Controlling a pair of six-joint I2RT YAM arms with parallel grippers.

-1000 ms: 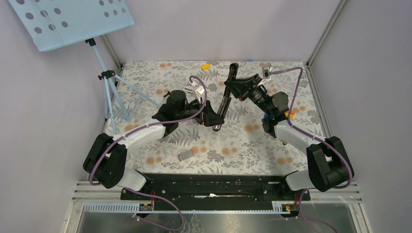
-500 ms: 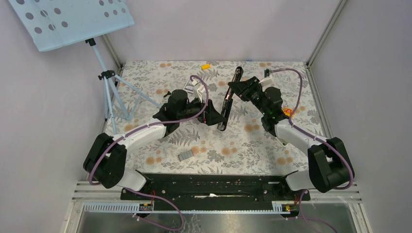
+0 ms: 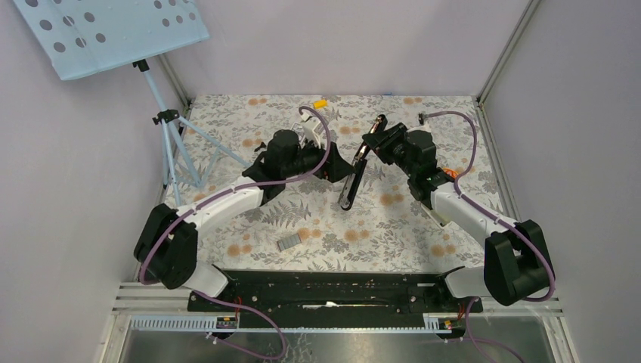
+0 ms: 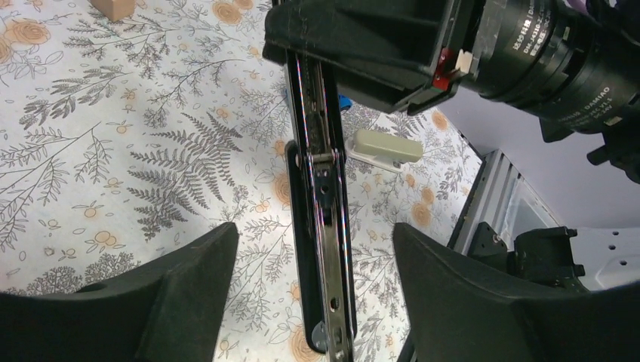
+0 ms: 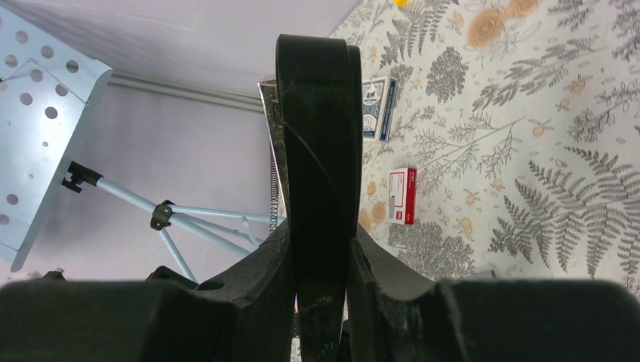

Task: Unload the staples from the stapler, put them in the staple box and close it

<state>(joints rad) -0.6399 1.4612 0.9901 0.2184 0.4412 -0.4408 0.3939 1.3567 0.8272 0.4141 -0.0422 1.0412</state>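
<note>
The black stapler (image 3: 354,172) is opened out long, its silver rail (image 4: 333,226) facing up, and slants over the middle of the mat. My right gripper (image 3: 372,145) is shut on its far arm, seen as a black bar between the pads (image 5: 317,151). My left gripper (image 4: 313,245) is wide open with the stapler's near part (image 4: 321,204) between its fingers, touching neither. In the top view the left gripper (image 3: 338,168) sits just left of the stapler. A grey strip of staples (image 3: 289,242) lies on the mat near the front.
A blue music stand (image 3: 113,30) on a tripod (image 3: 178,144) stands at the back left. A blue box (image 5: 375,108) and a red box (image 5: 401,196) lie on the mat. A beige object (image 4: 387,148) lies right of the stapler. An orange block (image 3: 320,103) sits at the back.
The right gripper has swung the stapler's far end right and toward the front, so it slants more. The left gripper has moved up and right, now straddling the stapler.
</note>
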